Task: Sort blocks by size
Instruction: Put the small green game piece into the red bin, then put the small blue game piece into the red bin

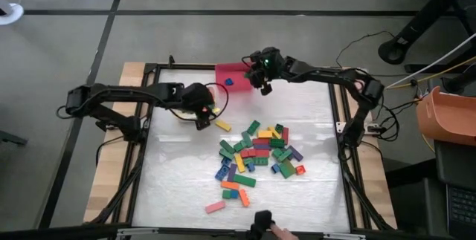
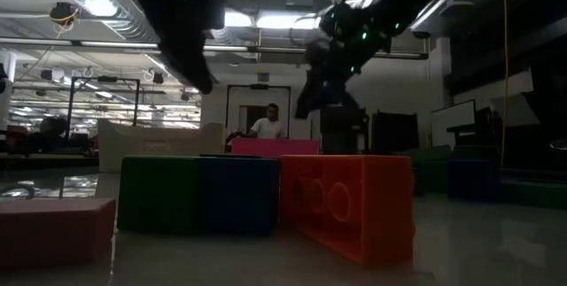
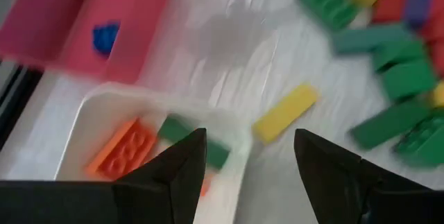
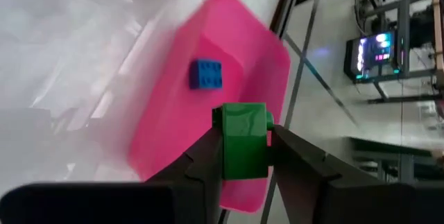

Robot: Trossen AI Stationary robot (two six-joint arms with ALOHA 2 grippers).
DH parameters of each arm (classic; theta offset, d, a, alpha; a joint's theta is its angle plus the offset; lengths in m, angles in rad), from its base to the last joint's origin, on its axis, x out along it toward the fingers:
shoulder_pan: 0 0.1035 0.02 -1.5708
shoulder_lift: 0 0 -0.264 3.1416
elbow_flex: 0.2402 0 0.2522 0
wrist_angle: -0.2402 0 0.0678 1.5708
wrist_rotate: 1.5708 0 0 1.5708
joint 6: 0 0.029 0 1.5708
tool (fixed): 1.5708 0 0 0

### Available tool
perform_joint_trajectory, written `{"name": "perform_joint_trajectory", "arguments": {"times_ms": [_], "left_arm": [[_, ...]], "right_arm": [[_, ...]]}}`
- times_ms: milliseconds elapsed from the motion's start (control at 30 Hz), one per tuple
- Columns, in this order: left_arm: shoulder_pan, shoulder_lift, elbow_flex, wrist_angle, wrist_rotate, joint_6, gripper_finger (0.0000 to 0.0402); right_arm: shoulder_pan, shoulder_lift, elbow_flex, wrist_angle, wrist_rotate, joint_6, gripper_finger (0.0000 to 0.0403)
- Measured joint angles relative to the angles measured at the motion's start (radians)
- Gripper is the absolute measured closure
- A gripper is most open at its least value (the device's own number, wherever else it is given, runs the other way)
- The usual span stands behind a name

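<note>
Green block (image 4: 243, 141) pinched by right gripper (image 4: 244, 156) above pink bin (image 4: 229, 78); left gripper (image 3: 248, 156) gapes.

- Blocks (image 1: 256, 151): hard plastic, smooth, studded tops.
- Red bin (image 4: 229, 113): glossy plastic.
- White bin (image 3: 83, 123): smooth plastic.
- Table cover (image 1: 178, 188): translucent sheet, sheen, lightly wrinkled.
- Table edge (image 1: 100, 188), frame left: bare wood.

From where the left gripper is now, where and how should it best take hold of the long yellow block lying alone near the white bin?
Grip the yellow bar at its middle, across the narrow width, coming straight down from above. It lies flat and apart from the pile, its two long sides free. The left gripper is open beside it, over the white bin.
</note>
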Motion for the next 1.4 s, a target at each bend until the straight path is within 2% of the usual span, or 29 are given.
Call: {"name": "perform_joint_trajectory", "arguments": {"times_ms": [233,533,600,733,933,1033,1200,1400], "left_arm": [[-0.105,0.0,0.0,0.137,0.08,-0.045,0.0196],[-0.295,0.027,0.0,0.202,0.085,-0.181,0.0196],[-0.336,0.048,0.0,0.217,0.085,-0.199,0.0196],[-0.401,0.111,0.0,0.243,0.083,-0.221,0.0196],[-0.44,0.189,0.0,0.273,0.073,-0.231,0.0196],[-0.44,0.204,0.0,0.274,0.073,-0.27,0.0196],[-0.453,0.219,0.0,0.286,0.073,-0.363,0.0196],[-0.521,0.252,0.0,0.3,0.076,-0.417,0.0196]], "right_arm": [[-0.014,0.099,0.0,0.103,0.014,-0.003,0.0286],[-0.013,0.115,0.0,0.12,0.017,-0.001,0.0286],[-0.013,0.115,0.0,0.128,0.046,0.014,0.0284],[-0.013,0.115,0.0,0.132,0.119,0.021,0.0258],[-0.013,0.115,0.0,0.131,0.129,0.028,0.0192],[-0.012,0.115,0.0,0.131,0.127,0.028,0.0172],[-0.006,0.108,0.0,0.129,0.154,0.029,0.0165],[0.016,0.1,0.002,0.124,0.196,0.019,0.017]]}}
